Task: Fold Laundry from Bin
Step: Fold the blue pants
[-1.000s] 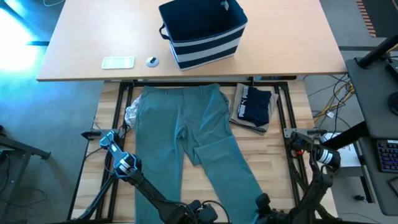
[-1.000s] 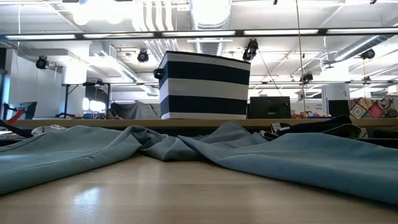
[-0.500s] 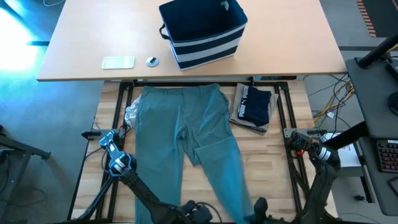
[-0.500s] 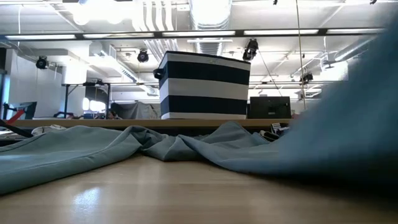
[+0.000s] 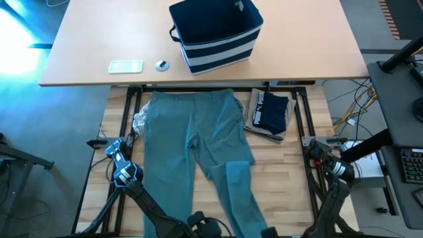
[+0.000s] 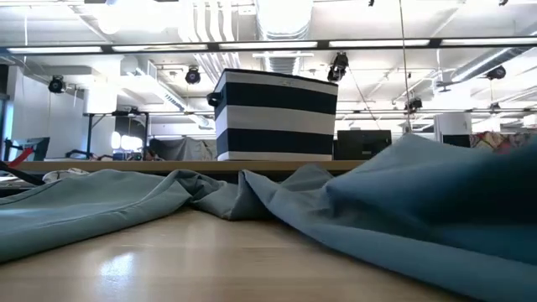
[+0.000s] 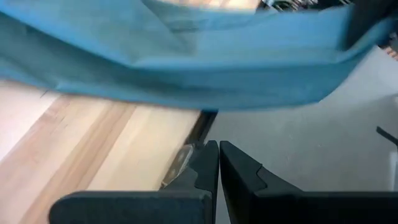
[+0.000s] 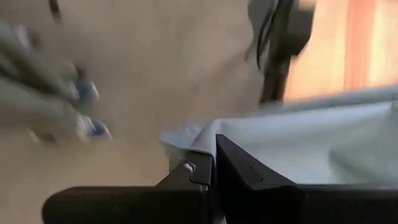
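Laundry lies spread on my wooden tabletop (image 5: 291,165): the teal-green trousers (image 5: 192,145) are laid flat with the waistband toward twelve o'clock and the legs running toward six. The leg on the three o'clock side is doubled over near its lower end, and in the low view that fold (image 6: 419,201) rises as a hump above the wood. At about two o'clock from the trousers, just beside them, sits the dark navy garment with white print (image 5: 269,111), resting on a tan piece (image 5: 276,135). A grey-white patterned bit (image 5: 139,120) peeks out at the trousers' nine o'clock edge. The bin (image 5: 215,34), navy with white stripes, stands on the farther tan desk (image 5: 79,39) at twelve o'clock, well apart from the clothes. My right hand (image 8: 213,163) has its fingers pressed together on pale cloth, an edge of the teal-green trousers as far as I can tell. My left hand (image 7: 218,163) has its fingers together with nothing between them, near the tabletop edge below the hanging teal cloth.
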Controlling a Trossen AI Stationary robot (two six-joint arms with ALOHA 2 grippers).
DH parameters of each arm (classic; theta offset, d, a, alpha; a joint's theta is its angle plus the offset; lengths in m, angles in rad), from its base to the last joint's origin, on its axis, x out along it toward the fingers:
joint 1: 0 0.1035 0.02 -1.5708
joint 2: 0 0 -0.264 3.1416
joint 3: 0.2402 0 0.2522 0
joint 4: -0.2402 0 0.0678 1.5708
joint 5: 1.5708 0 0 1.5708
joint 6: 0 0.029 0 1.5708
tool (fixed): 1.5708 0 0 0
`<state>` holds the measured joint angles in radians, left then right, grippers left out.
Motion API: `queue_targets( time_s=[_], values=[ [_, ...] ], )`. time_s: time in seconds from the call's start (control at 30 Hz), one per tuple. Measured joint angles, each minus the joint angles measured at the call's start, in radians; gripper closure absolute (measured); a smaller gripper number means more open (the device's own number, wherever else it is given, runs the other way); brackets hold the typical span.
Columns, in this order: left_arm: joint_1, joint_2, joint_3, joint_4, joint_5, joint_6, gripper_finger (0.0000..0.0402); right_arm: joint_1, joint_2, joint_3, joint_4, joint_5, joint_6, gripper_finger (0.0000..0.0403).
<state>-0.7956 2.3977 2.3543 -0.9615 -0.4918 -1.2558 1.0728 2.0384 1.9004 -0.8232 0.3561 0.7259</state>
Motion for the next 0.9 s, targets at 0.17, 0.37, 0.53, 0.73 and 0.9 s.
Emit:
queue_targets(
  time_s=[0.17,0.37,0.53,0.73,0.9],
  values=[
    [-0.01,-0.002,0.0,-0.013,0.005,0.005,0.0402,0.054,-0.005,0.114,0.145,0.185,0.014,0.0394],
    [-0.009,-0.003,0.0,-0.03,0.004,0.027,0.0402,0.067,0.13,0.069,0.164,-0.19,0.162,0.0394],
    [-0.006,-0.003,0.0,-0.029,0.005,0.059,0.0402,0.059,0.231,0.102,0.215,-0.444,0.338,0.0394],
    [0.002,-0.003,0.0,-0.032,0.004,0.073,0.0402,0.062,0.243,0.313,0.0,-0.224,0.336,0.0394],
    [0.015,-0.003,0.0,-0.021,0.004,0.105,0.0402,0.088,0.166,0.41,0.037,0.171,0.154,0.0394]
  ],
)
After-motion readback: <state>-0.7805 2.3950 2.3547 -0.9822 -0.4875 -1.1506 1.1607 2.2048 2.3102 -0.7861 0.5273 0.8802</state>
